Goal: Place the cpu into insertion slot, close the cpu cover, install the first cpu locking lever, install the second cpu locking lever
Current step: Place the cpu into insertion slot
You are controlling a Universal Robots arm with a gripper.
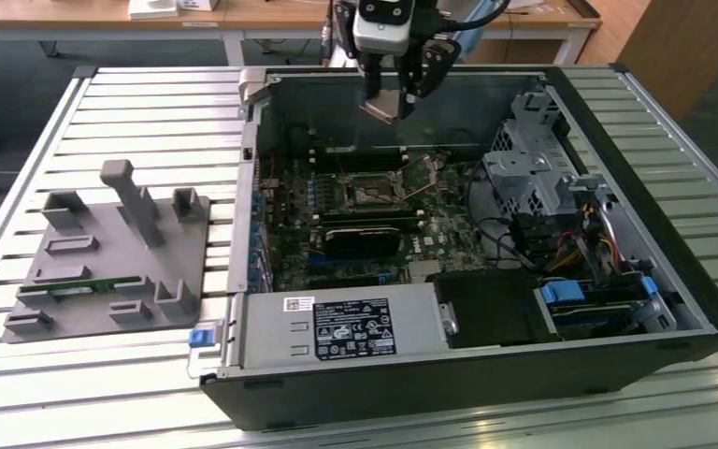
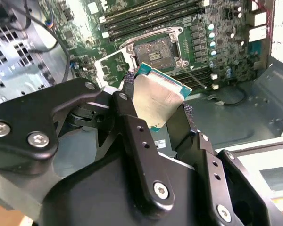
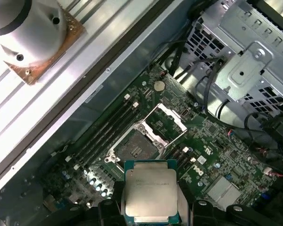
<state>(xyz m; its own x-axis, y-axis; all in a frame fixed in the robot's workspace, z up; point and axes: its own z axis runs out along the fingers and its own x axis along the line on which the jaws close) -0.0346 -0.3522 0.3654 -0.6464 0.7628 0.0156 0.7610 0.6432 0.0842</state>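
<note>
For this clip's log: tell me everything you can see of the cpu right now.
The cpu is a small flat square chip: a silvery-grey metal top on a green board whose edge shows round it. The gripper holds it, black fingers pressing two opposite edges. It hangs in the air over the motherboard inside the open computer case, tilted in the exterior view, not yet in the insertion slot, whose cpu cover stands open. Nothing else touches it.
</note>
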